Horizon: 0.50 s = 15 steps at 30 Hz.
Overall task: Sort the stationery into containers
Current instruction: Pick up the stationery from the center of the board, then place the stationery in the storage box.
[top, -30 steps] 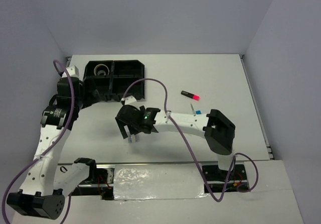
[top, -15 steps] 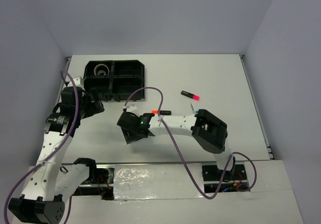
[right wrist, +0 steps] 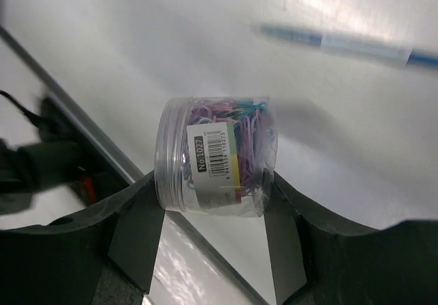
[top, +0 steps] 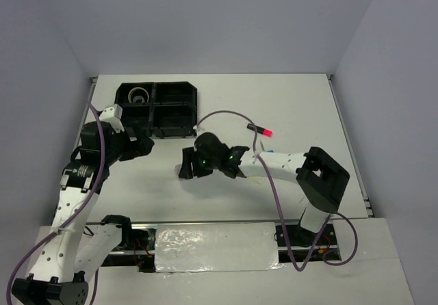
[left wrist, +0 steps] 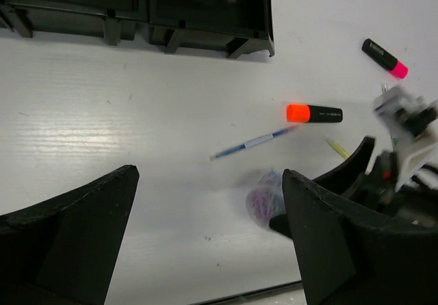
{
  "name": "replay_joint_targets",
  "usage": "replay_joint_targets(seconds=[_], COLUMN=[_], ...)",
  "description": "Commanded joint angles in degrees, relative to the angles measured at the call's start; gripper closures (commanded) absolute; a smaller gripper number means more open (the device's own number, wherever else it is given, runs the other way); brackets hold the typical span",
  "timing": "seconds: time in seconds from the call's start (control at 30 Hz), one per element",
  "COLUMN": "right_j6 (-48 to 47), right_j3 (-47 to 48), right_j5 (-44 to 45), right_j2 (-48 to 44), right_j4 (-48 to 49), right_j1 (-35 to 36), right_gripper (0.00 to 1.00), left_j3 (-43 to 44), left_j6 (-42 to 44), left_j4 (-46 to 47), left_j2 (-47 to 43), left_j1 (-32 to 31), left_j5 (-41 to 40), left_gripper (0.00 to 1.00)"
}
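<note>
Your left gripper [top: 145, 146] no longer hangs over the tray [top: 194, 107]. It now sits over bare table at about 9 o'clock from the tray's near-right corner, its fingers spread wide. Your right arm's elbow [top: 321, 178] now lies further toward 3 o'clock, and the right gripper [top: 186, 165] sits slightly toward 1 o'clock of where it was. The clear jar [right wrist: 215, 156], which was on the table at its 6 o'clock, now lies clamped between its fingers. From above, the forearm now covers the orange marker [left wrist: 313, 113].

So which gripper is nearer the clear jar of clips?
Right. The right gripper holds the jar of clips between its fingers; the left gripper hangs open to its left, by the tray, apart from it.
</note>
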Motion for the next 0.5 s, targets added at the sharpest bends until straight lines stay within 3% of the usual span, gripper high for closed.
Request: replay_joint_targets(seconds=[0.0, 0.1, 0.23, 0.47], right_j6=[-0.32, -1.38, -1.74, 6.08], right_j3=[3.13, 12.95, 32.02, 62.6], right_j5=[-9.28, -11.3, -16.21, -31.5], right_j2=[-3.67, 0.78, 13.35, 34.98], right_j4=[11.72, 6.89, -3.13, -1.92], right_j1=[-6.06, -11.16, -16.89, -25.5], right_gripper=[0.7, 0.68, 0.67, 0.66], left_j3=[-1.14, -2.55, -2.55, -3.51], left_j6=[0.71, -0.52, 0.01, 0.88], left_j4=[4.15, 3.8, 4.32, 5.38], left_j2=[-2.86, -3.05, -1.91, -2.87], left_j1=[0.18, 0.44, 1.85, 2.2], left_j5=[-3.3, -10.76, -7.28, -3.76], left_gripper=[0.01, 0.01, 0.01, 0.01])
